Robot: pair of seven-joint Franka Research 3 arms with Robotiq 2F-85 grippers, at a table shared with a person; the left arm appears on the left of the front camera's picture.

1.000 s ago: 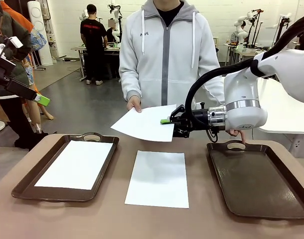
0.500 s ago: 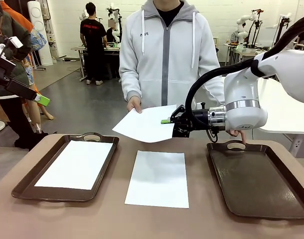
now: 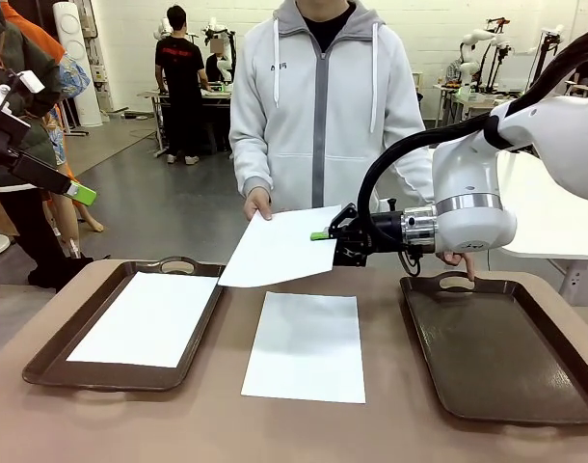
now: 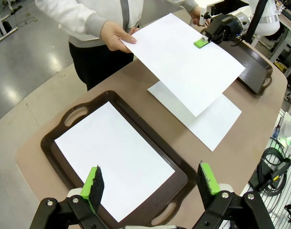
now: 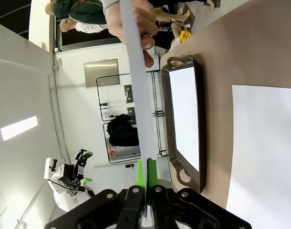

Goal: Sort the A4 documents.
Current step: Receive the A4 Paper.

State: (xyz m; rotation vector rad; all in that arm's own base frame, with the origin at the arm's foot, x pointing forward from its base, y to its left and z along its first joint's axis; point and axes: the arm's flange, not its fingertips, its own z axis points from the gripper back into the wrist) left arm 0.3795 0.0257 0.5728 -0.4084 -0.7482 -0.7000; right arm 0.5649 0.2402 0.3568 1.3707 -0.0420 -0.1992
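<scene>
Blank white A4 paper sheet [image 3: 275, 249] held in mid-air. Right gripper [image 3: 320, 235] fingers pinched shut on its long edge, person's hand [image 3: 257, 203] at the far corner. Long axis runs person-to-robot, near end lower. Left gripper [image 4: 151, 177] fingers spread wide.

Grey floor [image 3: 149, 207], white wall [image 3: 125, 48].

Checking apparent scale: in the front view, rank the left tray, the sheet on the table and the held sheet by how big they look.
1. left tray
2. sheet on the table
3. held sheet: tilted and farther off, so it only looks smaller
</scene>
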